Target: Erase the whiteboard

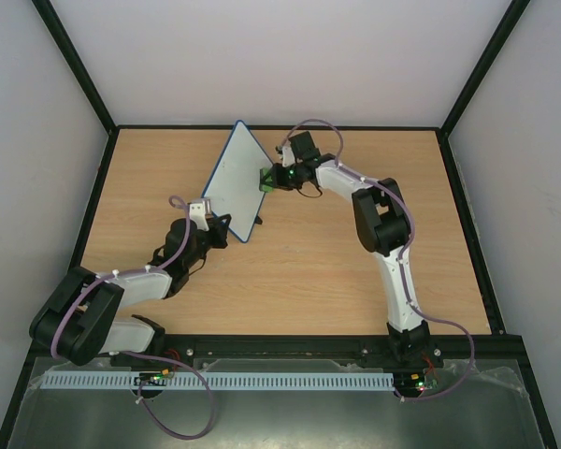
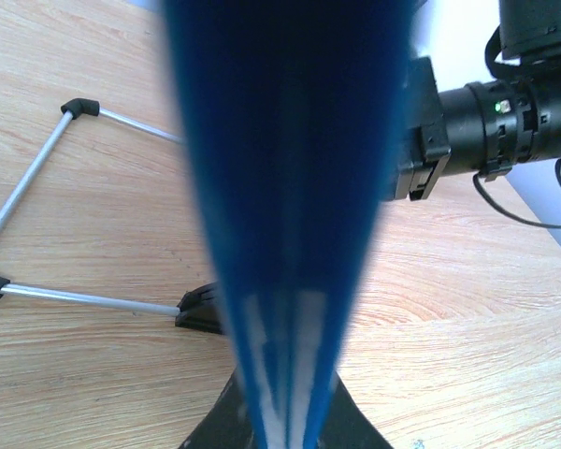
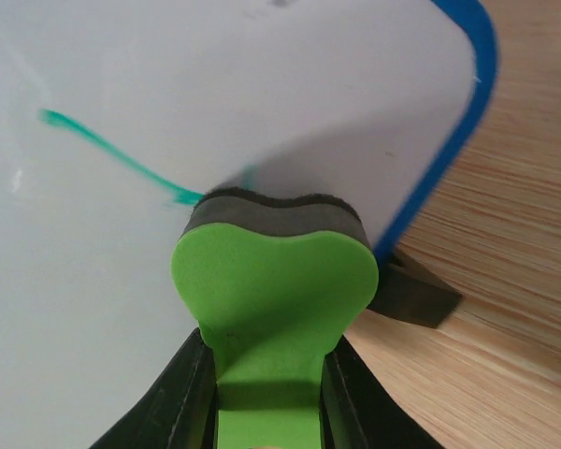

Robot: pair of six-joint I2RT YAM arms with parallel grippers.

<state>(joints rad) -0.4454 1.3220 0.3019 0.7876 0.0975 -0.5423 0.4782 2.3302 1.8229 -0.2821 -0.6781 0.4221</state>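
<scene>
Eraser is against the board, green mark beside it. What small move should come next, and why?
Probably slide the eraser along the green stroke leading away from its felt edge on the whiteboard; that mark is unwiped, and the left gripper holds the board upright.

The left arm (image 1: pixel 122 281) reaches forward, left gripper (image 1: pixel 215 223) clamped on the whiteboard (image 1: pixel 238 178)'s edge; the right arm (image 1: pixel 393 253) bends inward, right gripper (image 3: pixel 266 374) pinching the eraser (image 3: pixel 271 290).

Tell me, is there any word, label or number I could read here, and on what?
No readable text anywhere.
whiteboard: only one green marker stroke, no letter or number.
green eraser: blank.
Elsewhere: anything printed is too small to read.
</scene>
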